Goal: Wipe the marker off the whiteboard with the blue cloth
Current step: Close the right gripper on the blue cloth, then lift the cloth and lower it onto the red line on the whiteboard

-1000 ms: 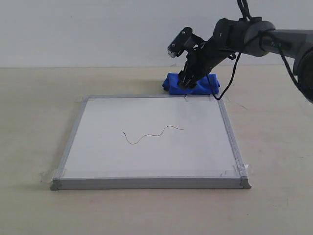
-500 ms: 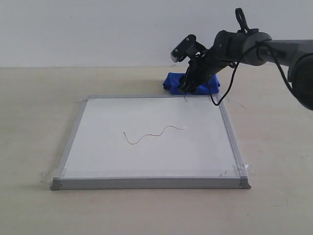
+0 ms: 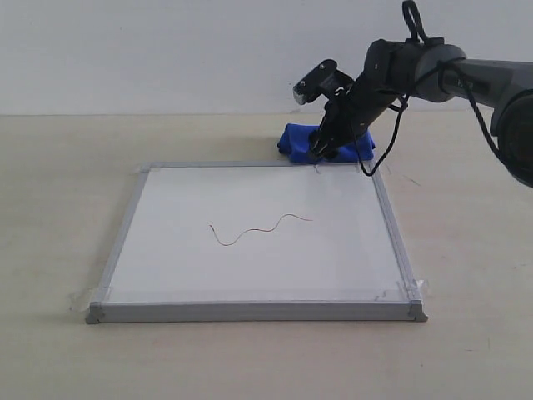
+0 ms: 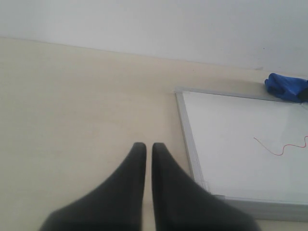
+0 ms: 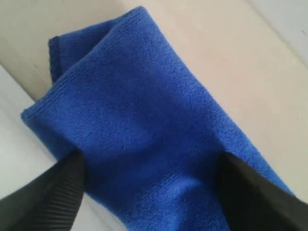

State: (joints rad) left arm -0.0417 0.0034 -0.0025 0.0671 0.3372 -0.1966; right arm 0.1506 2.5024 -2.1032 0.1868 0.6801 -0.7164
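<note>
Pre-grasp stage. Right fingers [image 3: 320, 148] spread wide at upper right of the exterior frame, straddling blue cloth [image 3: 291, 142] on bench [image 3: 50, 208] just above the top edge of whiteboard [image 3: 333, 258], presumably to pinch the bundle before wiping. Marker [image 3: 260, 227] squiggle intact at mid-board. Left fingers [image 4: 137, 166] pressed nearly together, idle over bench beside the board's corner, clear of the work.

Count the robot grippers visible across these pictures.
2. The right gripper is down at the blue cloth, just beyond the whiteboard's far edge. The left gripper hangs above the table beside the whiteboard, shown only in its wrist view.
</note>
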